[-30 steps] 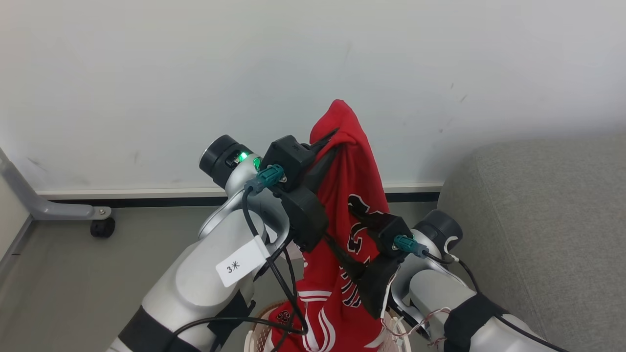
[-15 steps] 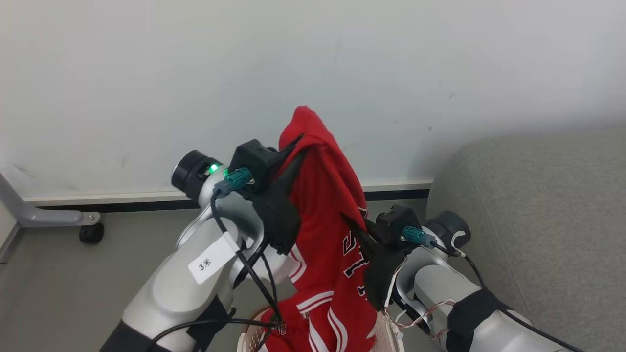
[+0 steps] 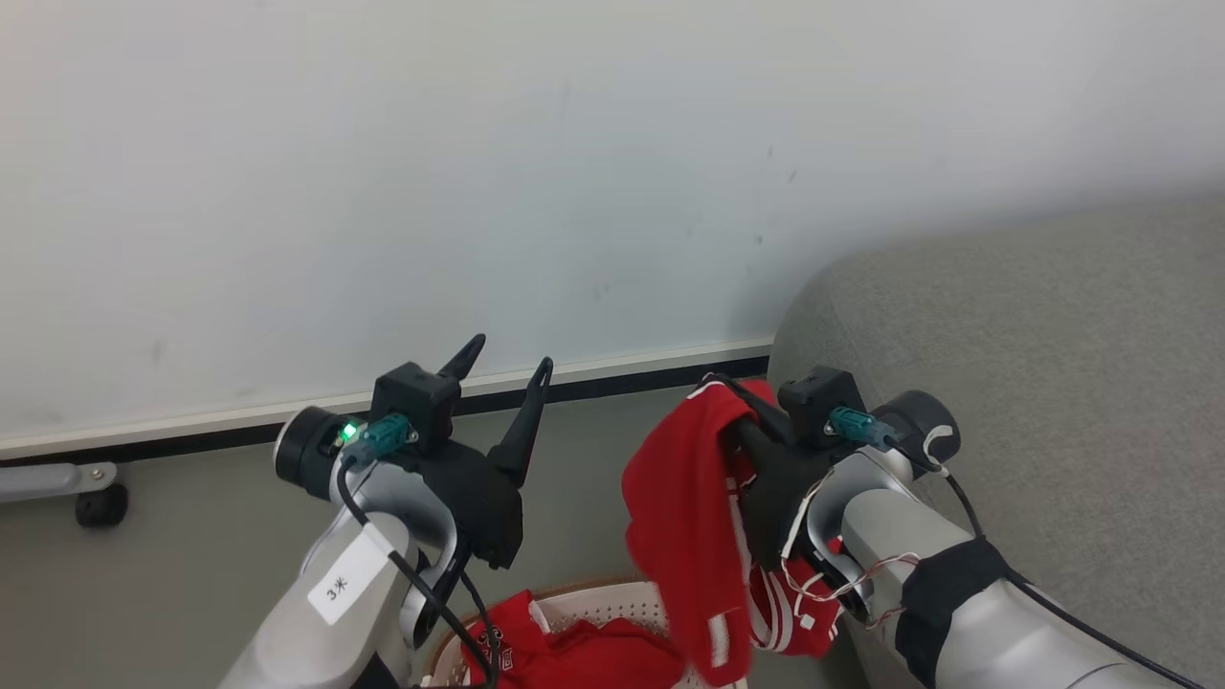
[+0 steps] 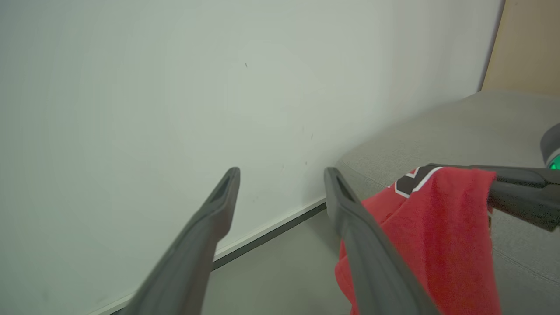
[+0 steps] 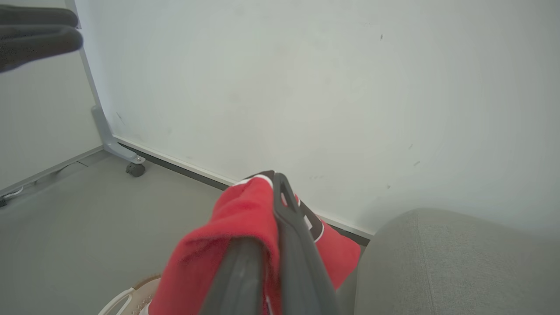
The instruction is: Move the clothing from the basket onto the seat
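Right end effector [image 3: 737, 411] clenched on one red garment [image 3: 684, 517], hanging above basket [image 3: 593, 593], just beside seat [image 3: 1053, 383], not on it yet. Left end effector [image 3: 510, 354] released, empty. Second garment [image 3: 565, 655] lies in basket. Nothing delivered.

I had open floor [image 3: 191, 536] ahead, w/ the wall [image 3: 574, 144] closing it off beyond. The seat [image 3: 1053, 383] crowded the R side. Red clothing [image 3: 679, 507] hung off the right gripper [image 5: 276, 183] above the basket [image 3: 598, 601], blocking the gap btwn arms. A caster leg [image 3: 57, 478] sat far L.
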Available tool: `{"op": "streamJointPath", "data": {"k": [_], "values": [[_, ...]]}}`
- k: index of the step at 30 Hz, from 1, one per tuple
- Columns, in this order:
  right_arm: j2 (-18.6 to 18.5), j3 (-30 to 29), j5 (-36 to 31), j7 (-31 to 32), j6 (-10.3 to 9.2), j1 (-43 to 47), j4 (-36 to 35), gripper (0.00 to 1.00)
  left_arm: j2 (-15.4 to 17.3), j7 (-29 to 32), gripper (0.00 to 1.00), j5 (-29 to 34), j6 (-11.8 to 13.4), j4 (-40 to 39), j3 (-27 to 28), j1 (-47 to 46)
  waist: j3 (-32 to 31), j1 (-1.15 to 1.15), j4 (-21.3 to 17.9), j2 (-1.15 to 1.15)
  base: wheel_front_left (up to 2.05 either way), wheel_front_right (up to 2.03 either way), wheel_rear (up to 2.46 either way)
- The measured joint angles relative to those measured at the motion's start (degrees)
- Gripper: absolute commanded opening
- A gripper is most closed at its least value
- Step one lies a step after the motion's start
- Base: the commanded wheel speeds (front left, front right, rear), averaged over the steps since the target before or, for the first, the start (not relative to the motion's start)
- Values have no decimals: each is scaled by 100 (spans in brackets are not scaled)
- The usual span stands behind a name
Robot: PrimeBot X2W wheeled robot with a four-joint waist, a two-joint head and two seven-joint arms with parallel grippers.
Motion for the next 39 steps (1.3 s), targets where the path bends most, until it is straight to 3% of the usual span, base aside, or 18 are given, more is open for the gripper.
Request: {"op": "streamJointPath", "data": {"k": [13, 28, 35, 39], "values": [[-616, -345, -16, -3, 14, 19, -392, 0, 21, -417, 100, -66, 37, -339, -53, 989, 19, 0, -662, 0, 0, 0, 0], [-1403, -730, -127, -5, -96, 315, -1528, 0, -123, -571, 100, -69, 211, -801, -201, 1596, 174, 0, -1512, 0, 0, 0, 0], [-1669, -1074, -116, -5, -138, 250, -1954, 0, -127, -597, 100, 62, 257, -1054, -313, 1596, 516, 0, -1692, 0, 0, 0, 0], [-1841, -1355, -102, -5, -133, -220, -2050, 0, -94, -598, 100, 151, 274, -1196, -374, 1564, 776, 0, -1718, 0, 0, 0, 0]]}}
